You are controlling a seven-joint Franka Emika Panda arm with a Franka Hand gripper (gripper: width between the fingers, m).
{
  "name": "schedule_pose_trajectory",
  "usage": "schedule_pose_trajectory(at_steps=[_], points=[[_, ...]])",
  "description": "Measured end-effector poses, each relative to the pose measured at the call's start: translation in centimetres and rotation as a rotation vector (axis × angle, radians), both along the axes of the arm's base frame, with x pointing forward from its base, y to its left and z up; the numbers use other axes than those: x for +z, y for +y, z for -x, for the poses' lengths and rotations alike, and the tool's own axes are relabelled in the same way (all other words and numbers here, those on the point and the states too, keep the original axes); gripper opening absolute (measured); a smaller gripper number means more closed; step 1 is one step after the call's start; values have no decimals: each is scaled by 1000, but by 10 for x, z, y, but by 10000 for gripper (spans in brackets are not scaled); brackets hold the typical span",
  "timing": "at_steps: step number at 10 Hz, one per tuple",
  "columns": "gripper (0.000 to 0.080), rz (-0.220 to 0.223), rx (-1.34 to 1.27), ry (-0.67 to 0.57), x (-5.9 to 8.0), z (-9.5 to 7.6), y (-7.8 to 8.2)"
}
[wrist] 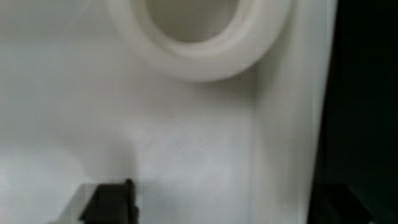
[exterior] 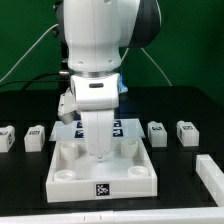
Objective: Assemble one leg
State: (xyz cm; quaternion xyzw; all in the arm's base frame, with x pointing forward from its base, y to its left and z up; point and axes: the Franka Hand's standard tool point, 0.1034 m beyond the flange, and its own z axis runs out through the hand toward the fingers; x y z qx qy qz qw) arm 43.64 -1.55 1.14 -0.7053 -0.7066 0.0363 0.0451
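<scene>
The white tray-like tabletop [exterior: 70, 172] lies at the table's front, with round corner sockets. My gripper [exterior: 100, 152] points straight down into it, near its far side. In the wrist view the tray's surface [wrist: 107, 120] fills the frame, with one round socket [wrist: 196, 40] close by. My gripper [wrist: 231, 205] has its jaws wide apart, with tray surface between them. One dark finger [wrist: 114, 200] shows clearly; the other merges with the black table. Small white legs with tags lie either side of the tray: two at the exterior view's left [exterior: 35, 137] and two at its right [exterior: 157, 132]. The gripper holds none.
The marker board [exterior: 125, 126] lies behind the tray, partly hidden by the arm. Another white part [exterior: 210, 170] lies at the exterior view's right edge. A leg [exterior: 5, 138] sits at the far left edge. The black table [wrist: 365, 100] shows beyond the tray's rim.
</scene>
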Motion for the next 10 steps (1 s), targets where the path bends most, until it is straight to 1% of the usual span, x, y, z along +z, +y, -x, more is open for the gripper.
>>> schedule_pose_trajectory(at_steps=[1, 2, 3, 4, 10], points=[[320, 0, 0, 1, 0, 0, 0], [320, 0, 0, 1, 0, 0, 0], [117, 0, 0, 1, 0, 0, 0], [67, 0, 0, -3, 0, -1, 0], [67, 0, 0, -5, 1, -1, 0]])
